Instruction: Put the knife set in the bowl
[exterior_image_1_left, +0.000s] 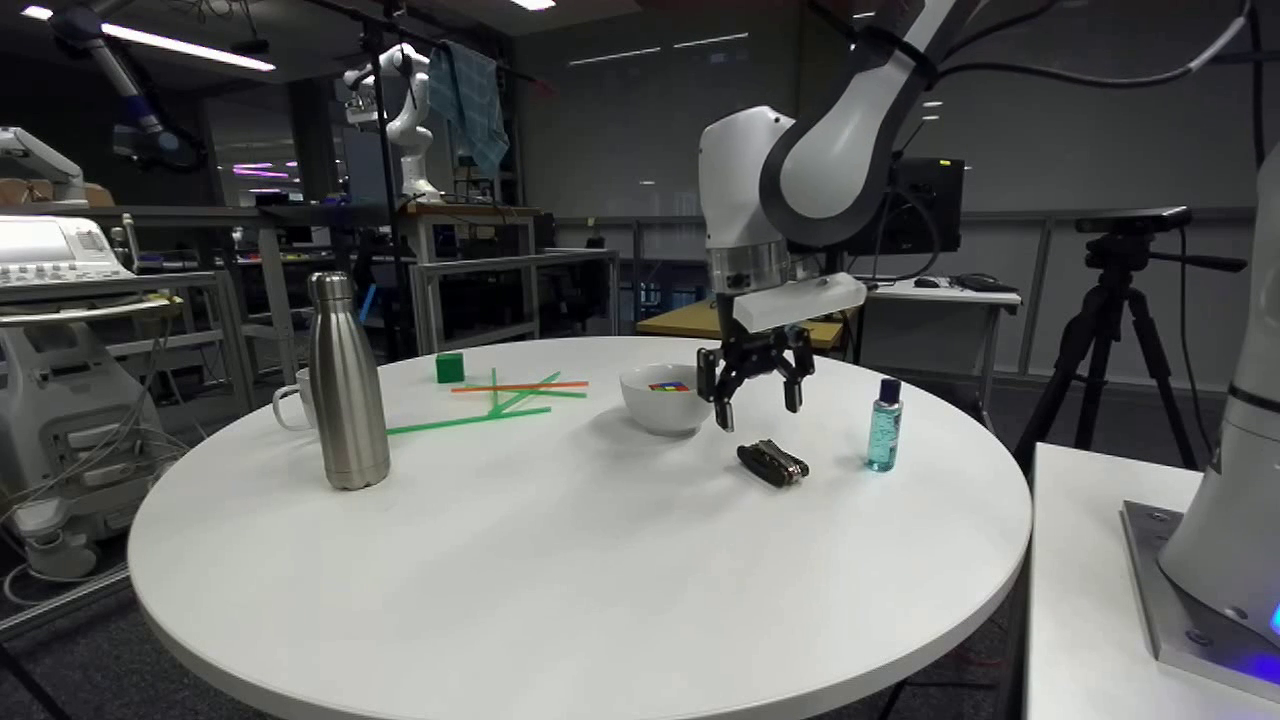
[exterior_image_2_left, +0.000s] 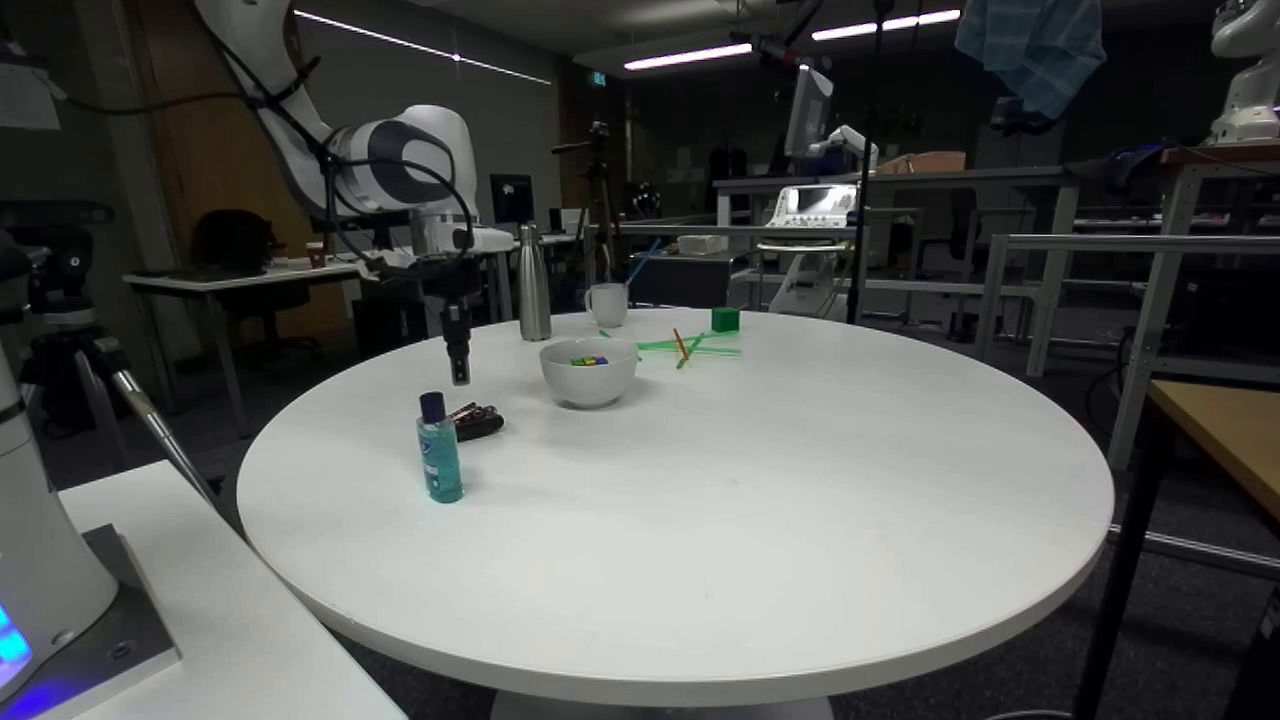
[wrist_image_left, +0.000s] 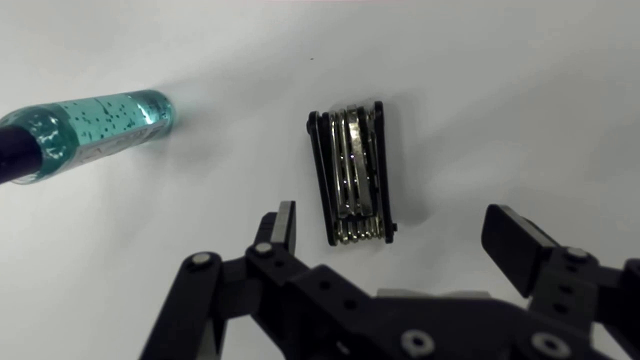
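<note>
The knife set (exterior_image_1_left: 773, 463), a small folded black tool with metal blades, lies flat on the white table. It also shows in an exterior view (exterior_image_2_left: 478, 421), partly behind the teal bottle, and near the middle of the wrist view (wrist_image_left: 352, 172). My gripper (exterior_image_1_left: 758, 406) is open and empty, hanging above the knife set with a gap. In the wrist view the spread fingers (wrist_image_left: 394, 235) stand to either side of its near end, not touching it. The white bowl (exterior_image_1_left: 662, 408) stands close by, with a colourful cube inside; it also shows in an exterior view (exterior_image_2_left: 588, 378).
A teal bottle (exterior_image_1_left: 884, 428) with a dark cap stands near the knife set, also in the wrist view (wrist_image_left: 110, 127). A steel bottle (exterior_image_1_left: 347, 395), a white mug (exterior_image_2_left: 607, 304), a green cube (exterior_image_1_left: 450, 367) and green and orange sticks (exterior_image_1_left: 520, 387) are farther off.
</note>
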